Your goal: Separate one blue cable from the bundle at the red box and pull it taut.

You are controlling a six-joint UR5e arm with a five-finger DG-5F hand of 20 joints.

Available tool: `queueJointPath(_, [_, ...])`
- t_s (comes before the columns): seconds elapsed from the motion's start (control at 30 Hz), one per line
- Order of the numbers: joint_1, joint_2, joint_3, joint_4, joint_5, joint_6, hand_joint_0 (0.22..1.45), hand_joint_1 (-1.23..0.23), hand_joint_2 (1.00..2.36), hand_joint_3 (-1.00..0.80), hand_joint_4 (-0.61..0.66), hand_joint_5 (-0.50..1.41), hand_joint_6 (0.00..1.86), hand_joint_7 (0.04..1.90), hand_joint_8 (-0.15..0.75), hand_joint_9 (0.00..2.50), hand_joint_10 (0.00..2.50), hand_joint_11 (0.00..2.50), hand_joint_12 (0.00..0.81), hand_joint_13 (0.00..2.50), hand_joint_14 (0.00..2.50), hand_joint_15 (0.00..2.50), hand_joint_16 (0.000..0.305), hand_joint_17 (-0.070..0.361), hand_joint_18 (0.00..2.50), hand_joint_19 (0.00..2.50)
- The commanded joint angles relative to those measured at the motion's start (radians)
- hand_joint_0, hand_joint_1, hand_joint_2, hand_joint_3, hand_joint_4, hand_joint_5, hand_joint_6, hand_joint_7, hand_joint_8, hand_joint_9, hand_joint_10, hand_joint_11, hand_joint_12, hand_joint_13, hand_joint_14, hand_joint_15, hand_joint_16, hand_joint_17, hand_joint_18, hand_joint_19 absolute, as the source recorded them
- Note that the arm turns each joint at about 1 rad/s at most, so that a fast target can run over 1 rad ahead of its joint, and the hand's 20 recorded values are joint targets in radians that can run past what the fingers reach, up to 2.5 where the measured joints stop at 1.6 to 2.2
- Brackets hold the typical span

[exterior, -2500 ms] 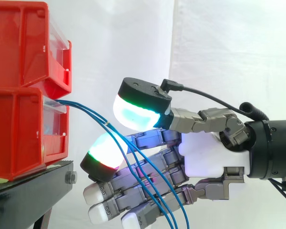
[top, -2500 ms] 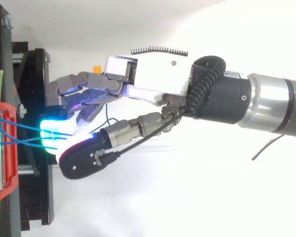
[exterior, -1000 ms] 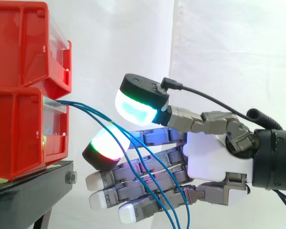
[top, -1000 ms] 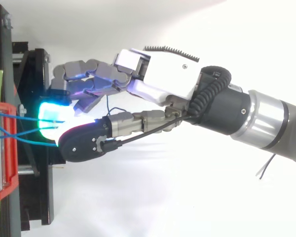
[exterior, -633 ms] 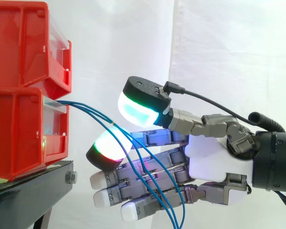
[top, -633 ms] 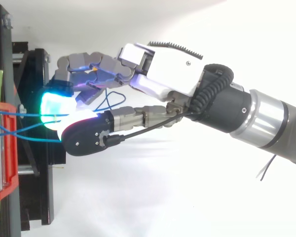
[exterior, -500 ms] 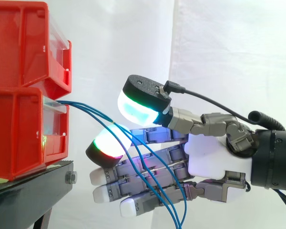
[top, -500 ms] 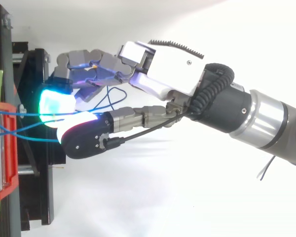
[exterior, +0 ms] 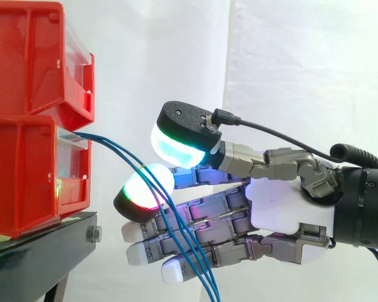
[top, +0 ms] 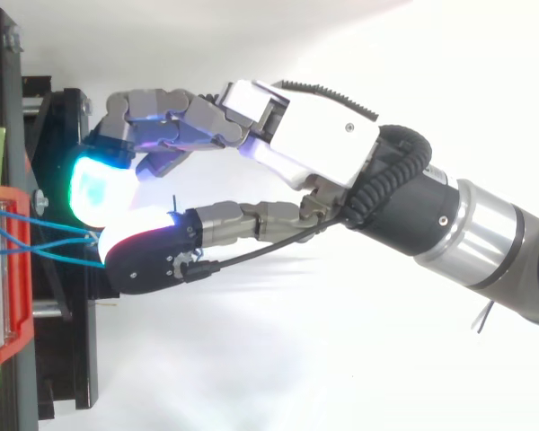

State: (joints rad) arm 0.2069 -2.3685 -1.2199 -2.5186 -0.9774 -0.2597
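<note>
Blue cables [exterior: 113,149] run from lower red box [exterior: 25,170] & drape over your hand [exterior: 283,207]; can't tell if it's nipped one. Thin, limp, prob slippery: take one strand nr the box.

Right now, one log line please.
stage: cable not yet separated | hand: at blue cables, beside lower red box | grip: unclear | cables: bundled, running down across hand

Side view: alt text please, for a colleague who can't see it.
A robot hand reaches in from the right toward two stacked red plastic bins. Thin blue cables run out of the lower bin and slope down across the hand.
</note>
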Motion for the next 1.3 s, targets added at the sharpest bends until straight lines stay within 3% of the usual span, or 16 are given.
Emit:
queueJointPath(0.0, [0.009,0.000,0.000,0.001,0.009,-0.003,0.56,-0.68,1.00,-0.45,0.20,-0.18,0.57,1.32,0.316,0.51,0.02,0.54,0.416,0.62,0.02,0.48,0.051,0.116,0.58,0.61])
queueJointPath(0.13, [0.025,0.000,0.000,0.001,0.040,-0.003,0.57,-0.68,1.00,-0.45,0.21,-0.18,0.57,1.32,0.315,0.50,0.02,0.54,0.415,0.62,0.02,0.48,0.051,0.116,0.58,0.61])
queueJointPath(0.4, [0.048,0.000,0.000,0.011,0.062,-0.001,0.57,-0.68,1.00,-0.45,0.21,-0.18,0.57,1.31,0.316,0.51,0.02,0.54,0.415,0.62,0.02,0.48,0.052,0.117,0.58,0.62])
queueJointPath(0.5, [0.066,0.000,-0.001,0.014,0.091,0.001,0.57,-0.68,1.00,-0.45,0.21,-0.18,0.57,1.32,0.316,0.51,0.02,0.54,0.414,0.62,0.02,0.48,0.052,0.117,0.58,0.62])
queueJointPath(0.93, [0.075,-0.002,-0.001,0.024,0.106,-0.006,0.57,-0.68,1.00,-0.45,0.20,-0.18,0.57,1.32,0.315,0.51,0.02,0.54,0.416,0.62,0.02,0.48,0.053,0.118,0.59,0.63])
queueJointPath(0.97, [0.075,-0.028,0.002,0.029,0.106,-0.003,0.57,-0.68,1.00,-0.45,0.20,-0.18,0.57,1.32,0.315,0.51,0.02,0.54,0.416,0.62,0.02,0.49,0.053,0.118,0.59,0.63])
queueJointPath(1.07, [0.077,-0.049,0.016,0.050,0.105,0.010,0.57,-0.68,1.00,-0.45,0.20,-0.18,0.57,1.32,0.315,0.51,0.02,0.54,0.418,0.63,0.02,0.48,0.053,0.119,0.59,0.63])
queueJointPath(1.27, [0.082,-0.055,0.026,0.049,0.108,0.013,0.56,-0.67,1.01,-0.45,0.20,-0.18,0.57,1.32,0.315,0.51,0.02,0.54,0.415,0.62,0.02,0.48,0.053,0.119,0.59,0.63])
